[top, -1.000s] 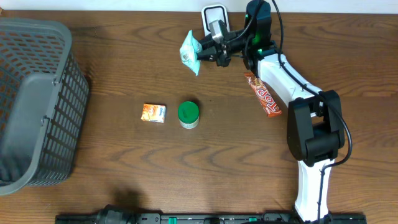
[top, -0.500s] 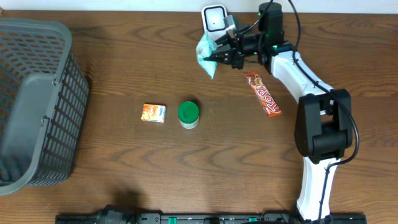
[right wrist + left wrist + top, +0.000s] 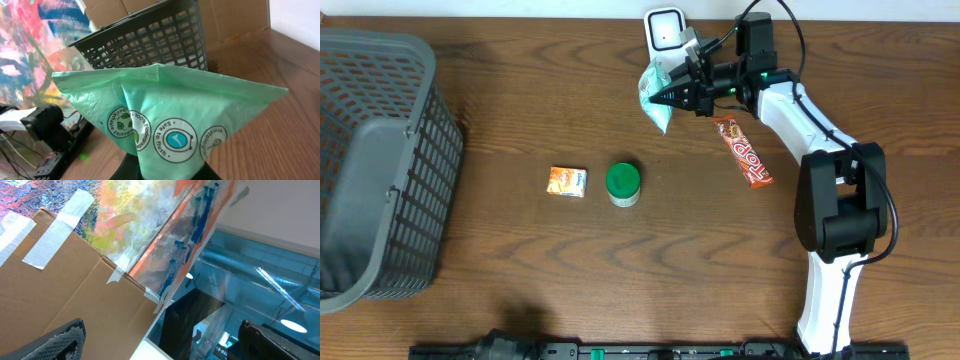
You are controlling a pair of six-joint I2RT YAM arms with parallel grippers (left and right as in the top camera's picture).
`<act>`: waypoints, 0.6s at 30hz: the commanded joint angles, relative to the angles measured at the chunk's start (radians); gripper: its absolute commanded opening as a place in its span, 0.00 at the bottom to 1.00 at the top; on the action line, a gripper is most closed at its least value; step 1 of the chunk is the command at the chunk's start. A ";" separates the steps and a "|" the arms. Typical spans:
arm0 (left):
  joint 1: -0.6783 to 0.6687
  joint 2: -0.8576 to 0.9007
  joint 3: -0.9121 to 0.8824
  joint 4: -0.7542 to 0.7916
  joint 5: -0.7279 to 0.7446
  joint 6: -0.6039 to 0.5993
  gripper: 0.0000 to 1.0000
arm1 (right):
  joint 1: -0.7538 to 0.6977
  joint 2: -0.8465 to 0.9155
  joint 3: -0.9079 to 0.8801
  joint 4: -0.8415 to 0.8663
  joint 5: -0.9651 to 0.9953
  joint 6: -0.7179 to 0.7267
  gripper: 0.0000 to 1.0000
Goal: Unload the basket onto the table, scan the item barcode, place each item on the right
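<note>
Seen only by its own wrist camera, the left hand [image 3: 165,347] stands with its jaws wide and nothing between them, facing a taped cardboard box [image 3: 75,290] and a brightly painted sheet [image 3: 140,215] away from the desk [image 3: 520,270]. On the wooden desk, from the left, a dark grey plastic basket [image 3: 375,170] fills the left edge; well to its right lie a small orange box [image 3: 567,181] and, just beside it, a green-lidded tub [image 3: 623,184]. Farther right and toward the back edge, the green packet [image 3: 653,95] is pinched in the right hand [image 3: 672,97], jaws drawn narrow on its edge, and is held just in front of the white-framed scanner [image 3: 665,28]; whether packet and scanner touch cannot be told. The right wrist camera shows the packet fanned out above the dark fingers [image 3: 200,172], round printed symbols facing the lens and the basket behind it. A red and orange candy bar [image 3: 742,150] lies slantwise on the desk beneath the white right arm [image 3: 800,110].
</note>
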 commanded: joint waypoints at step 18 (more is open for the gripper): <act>0.000 -0.008 -0.002 0.004 -0.006 0.018 0.98 | 0.153 0.001 0.002 0.538 -0.027 -0.229 0.01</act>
